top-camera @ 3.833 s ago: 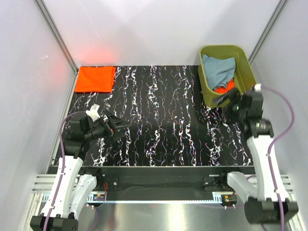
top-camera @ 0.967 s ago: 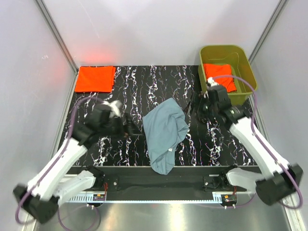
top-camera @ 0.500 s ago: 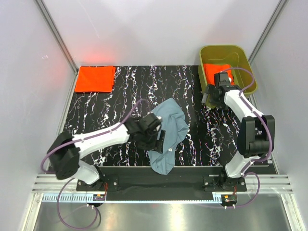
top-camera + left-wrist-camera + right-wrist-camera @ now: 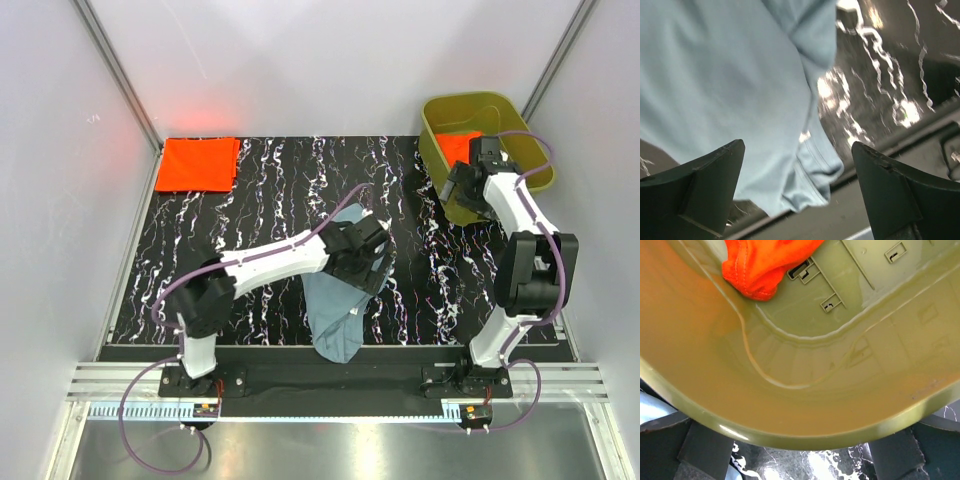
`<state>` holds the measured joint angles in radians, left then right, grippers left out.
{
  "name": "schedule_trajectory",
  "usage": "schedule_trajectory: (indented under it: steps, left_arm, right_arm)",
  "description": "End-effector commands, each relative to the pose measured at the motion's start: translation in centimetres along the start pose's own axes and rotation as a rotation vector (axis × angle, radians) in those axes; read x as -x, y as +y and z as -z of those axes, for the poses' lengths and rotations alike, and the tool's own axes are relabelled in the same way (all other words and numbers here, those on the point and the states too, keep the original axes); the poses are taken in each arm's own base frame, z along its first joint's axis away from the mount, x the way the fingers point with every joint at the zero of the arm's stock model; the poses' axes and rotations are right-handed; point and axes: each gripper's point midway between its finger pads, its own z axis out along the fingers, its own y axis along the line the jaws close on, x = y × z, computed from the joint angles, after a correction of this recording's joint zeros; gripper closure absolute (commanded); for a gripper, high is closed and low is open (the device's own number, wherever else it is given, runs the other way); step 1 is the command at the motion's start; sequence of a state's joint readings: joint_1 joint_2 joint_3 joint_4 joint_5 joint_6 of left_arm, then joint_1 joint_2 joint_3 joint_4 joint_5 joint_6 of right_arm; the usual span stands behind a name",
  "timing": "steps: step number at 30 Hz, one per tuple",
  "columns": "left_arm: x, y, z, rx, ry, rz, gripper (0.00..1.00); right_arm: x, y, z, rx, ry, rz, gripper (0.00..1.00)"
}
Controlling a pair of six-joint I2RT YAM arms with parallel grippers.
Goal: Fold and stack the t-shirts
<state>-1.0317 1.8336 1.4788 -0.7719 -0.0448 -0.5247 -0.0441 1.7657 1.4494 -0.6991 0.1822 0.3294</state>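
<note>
- Bench point(image 4: 250, 200): black, marbled.
- Blue-grey t-shirt point(image 4: 330, 310): in the tub seconds ago. Now lies crumpled at mid-bench, its hem past the near edge. Out for folding, not yet spread.
- Tub point(image 4: 500, 105): far right corner, shifted slightly rightward.
- Folded orange t-shirt point(image 4: 197, 164): far left corner, unmoved, the start of the stack.
- Loose orange t-shirt point(image 4: 765, 260): left in the tub, next to fetch.
- Left tool point(image 4: 797, 145): has swung over the blue-grey cloth. Spread wide, holding nothing.
- Right tool point(image 4: 790, 445): back at the tub. Spread wide astride its near rim, empty.
</note>
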Motion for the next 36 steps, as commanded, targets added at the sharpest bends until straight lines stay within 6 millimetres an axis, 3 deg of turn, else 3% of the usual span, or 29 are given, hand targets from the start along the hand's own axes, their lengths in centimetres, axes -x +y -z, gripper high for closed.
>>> schedule_trajectory:
  steps: [1,4,5,6,7,9,10,11,13,14,15,16,17,18,20,22,23,26,29,34,36]
  left_arm:
    - [2.6,0.5,-0.8,0.059,-0.042,-0.076,0.06]
    - [3.5,1.1,-2.7,0.094,-0.032,-0.09,0.06]
    - [4.0,1.8,-3.6,0.11,-0.026,-0.074,0.07]
    - [4.2,2.0,-4.0,0.114,-0.021,-0.061,0.08]
    - [4.3,2.2,-4.4,0.115,-0.016,-0.056,0.1]
    - [4.7,2.5,-5.4,0.115,-0.002,-0.055,0.21]
    - [4.8,2.6,-5.6,0.119,-0.002,-0.057,0.26]
    - [4.9,2.8,-6.0,0.122,0.004,-0.059,0.4]
    - [4.9,2.9,-6.3,0.12,0.009,-0.062,0.62]
    - [5.3,3.1,-6.0,0.124,-0.001,-0.064,0.72]
    - [5.4,3.3,-5.6,0.132,-0.007,-0.063,0.89]
    - [5.7,3.3,-4.9,0.134,-0.025,-0.062,0.94]
    - [6.2,3.3,-3.4,0.13,-0.055,-0.058,0.98]
    - [6.5,3.5,-2.4,0.13,-0.077,-0.054,0.99]
    - [7.0,3.7,0.4,0.113,-0.127,-0.039,0.99]
    - [7.2,3.5,1.9,0.085,-0.15,-0.033,1.0]
    - [7.2,3.5,2.9,0.073,-0.166,-0.03,1.0]
    - [7.0,3.1,4.3,0.038,-0.18,-0.016,1.0]
    - [6.8,3.0,5.4,0.015,-0.194,0.003,1.0]
    - [6.7,3.4,6.9,-0.001,-0.215,0.026,1.0]
    - [6.6,3.4,7.3,-0.012,-0.219,0.034,1.0]
  right_arm:
    - [5.8,1.1,1.1,0.029,-0.174,-0.06,0.0]
    - [3.2,1.7,3.5,0.07,-0.077,-0.083,0.0]
    - [2.4,2.1,6.1,0.111,-0.087,-0.117,0.01]
    - [1.2,2.8,7.2,0.155,-0.078,-0.12,0.0]
    - [-2.2,2.9,7.0,0.155,-0.027,-0.096,0.0]
    - [-4.5,3.7,9.9,0.218,-0.049,-0.083,0.0]
    - [-7.3,3.2,9.5,0.22,0.002,-0.074,0.0]
    - [-7.9,3.1,11.2,0.267,-0.017,-0.094,0.01]
    - [-11.2,2.8,11.3,0.304,0.045,-0.105,0.05]
    - [-11.4,3.1,12.5,0.357,0.019,-0.105,0.06]
    - [-12.4,3.7,12.9,0.41,0.042,-0.094,0.08]
    - [-13.8,3.8,12.6,0.432,0.071,-0.084,0.08]
    - [-13.8,4.5,12.9,0.486,0.058,-0.065,0.09]
    - [-15.5,5.5,12.9,0.559,0.114,-0.037,0.09]
    - [-16.1,6.8,12.5,0.624,0.144,-0.009,0.09]
    - [-17.5,8.9,12.8,0.715,0.199,0.035,0.06]
    - [-17.7,9.7,11.9,0.724,0.209,0.042,0.06]
    - [-18.2,11.1,9.9,0.722,0.233,0.074,0.07]
    - [-19.2,12.9,8.6,0.761,0.297,0.08,0.14]
    - [-20.5,15.0,7.4,0.771,0.333,0.11,0.18]
    - [-19.9,15.3,6.7,0.759,0.295,0.096,0.27]
